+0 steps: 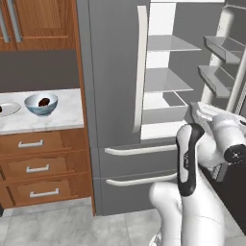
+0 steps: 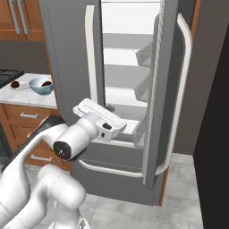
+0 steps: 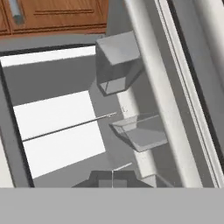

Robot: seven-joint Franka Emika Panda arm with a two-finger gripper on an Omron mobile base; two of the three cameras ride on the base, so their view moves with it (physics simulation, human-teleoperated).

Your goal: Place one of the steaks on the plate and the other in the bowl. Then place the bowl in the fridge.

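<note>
Your pale blue bowl [image 1: 41,104] sits near the worktop's [image 1: 67,113] right edge, one dark steak [image 1: 44,102] inside it. The grey fridge [image 1: 113,72] stands open with bare light shelves, and your claw [image 2: 108,108], closed on nothing, is at its opening.

Wooden wall cabinets [image 1: 33,21] hang above a marble worktop [image 1: 67,113] with wooden drawers [image 1: 38,166]; pale grey tiled floor [image 1: 53,226].

Bowl [image 1: 41,104] (holding one steak [image 1: 44,102]) sat on the counter beside the plate [image 1: 8,109]; fridge [image 1: 115,96] stood open.
</note>
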